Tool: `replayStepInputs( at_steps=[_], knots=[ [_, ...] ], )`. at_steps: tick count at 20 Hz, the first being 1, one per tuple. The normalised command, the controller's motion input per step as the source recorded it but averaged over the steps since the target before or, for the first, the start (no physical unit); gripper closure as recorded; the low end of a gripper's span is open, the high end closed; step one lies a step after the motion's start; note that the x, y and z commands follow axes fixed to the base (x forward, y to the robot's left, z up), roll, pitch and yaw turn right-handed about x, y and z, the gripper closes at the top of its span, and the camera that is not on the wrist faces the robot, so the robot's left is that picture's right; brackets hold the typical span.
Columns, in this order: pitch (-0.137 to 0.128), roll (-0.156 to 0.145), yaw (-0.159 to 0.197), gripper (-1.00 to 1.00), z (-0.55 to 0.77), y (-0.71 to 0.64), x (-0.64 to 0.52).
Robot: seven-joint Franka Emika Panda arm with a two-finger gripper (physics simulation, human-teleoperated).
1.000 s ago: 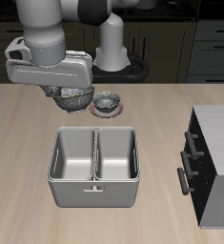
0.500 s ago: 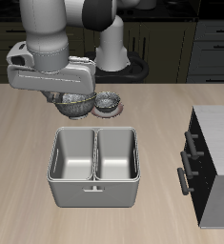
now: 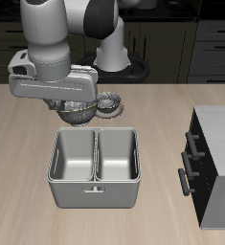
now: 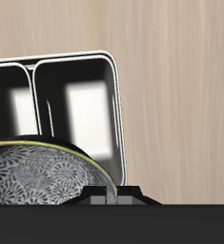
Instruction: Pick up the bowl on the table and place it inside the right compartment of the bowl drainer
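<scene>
My gripper [image 3: 76, 103] is shut on the rim of the bowl [image 3: 78, 113], a grey-white speckled bowl, and holds it in the air just behind the bowl drainer [image 3: 95, 187]. The drainer is a grey metal basin with two deep wells. The right compartment [image 3: 73, 156], the well farther from the cabinet, lies nearest below the bowl. The wrist view shows the bowl [image 4: 37, 176] close up against my gripper [image 4: 112, 196], with the right compartment [image 4: 85, 114] beyond it, nothing inside.
A look-alike bowl on a light saucer [image 3: 109, 103] sits on the table just beside the held bowl. A black-and-white cabinet with handles [image 3: 212, 163] stands at the table's edge, well away from the drainer.
My gripper has carried the bowl lower and toward the table's front edge, closer to the drainer's back rim. The bowl on the saucer has not moved.
</scene>
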Motion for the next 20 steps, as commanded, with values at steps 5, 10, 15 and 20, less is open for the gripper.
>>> replayStepInputs(
  at_steps=[5,10,15,20],
  knots=[
    [0.033,-0.002,0.007,1.0,-0.23,-0.04,0.07],
    [0.022,0.019,-0.004,1.0,-0.13,0.04,0.01],
    [0.019,0.023,0.013,1.0,-0.13,0.1,0.0],
    [0.019,0.007,0.015,1.0,-0.15,0.09,0.02]
  ],
)
